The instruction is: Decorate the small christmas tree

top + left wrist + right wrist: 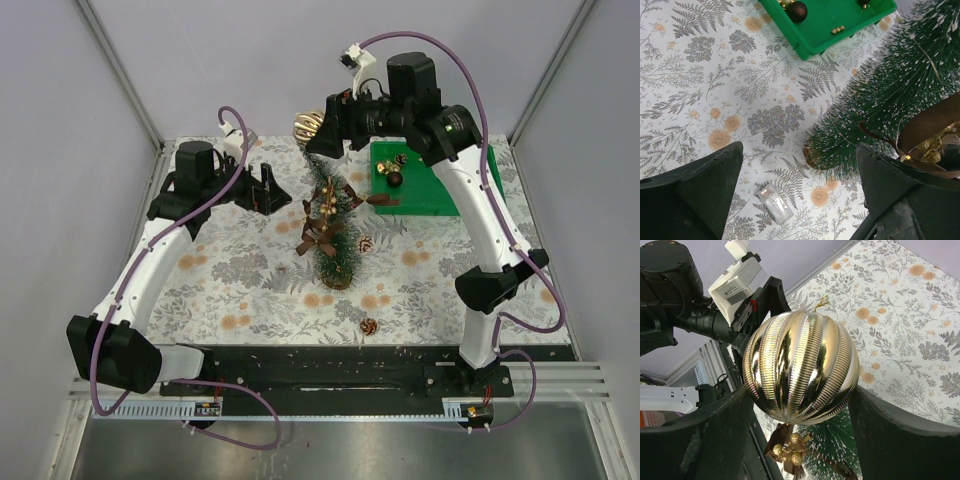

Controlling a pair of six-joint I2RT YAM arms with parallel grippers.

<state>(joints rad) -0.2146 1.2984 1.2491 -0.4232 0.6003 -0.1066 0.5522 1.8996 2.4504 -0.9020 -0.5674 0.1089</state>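
**Gold bauble held above the tree, ready for placing**

The right claw (801,390) is pinching a ribbed, shiny gold ball ornament (800,372) between its two dark fingers, one on each flank of the ball. A thin gold hanging loop (821,302) points away from the wrist. In the top view this ornament (308,126) hangs above and just behind the tip of the small christmas tree (335,235), a slim dark green bottle-brush cone with frosted bristles. The tree stands near the middle of the floral-patterned bench (240,270), just left of the green plastic tray (440,185). A brown ribbon bow (320,238) and gold berries already sit on it.

The left claw (799,150) is spread wide and holds nothing. It is well above the bench beside the tree's upper bristles.

The step in hand appears to be carrying the ball to the tree. The next move probably calls for a slow descent onto the upper bristles, seating the ball or its loop among them before the fingers part. The tree looks light, so a sideways push could tip it.
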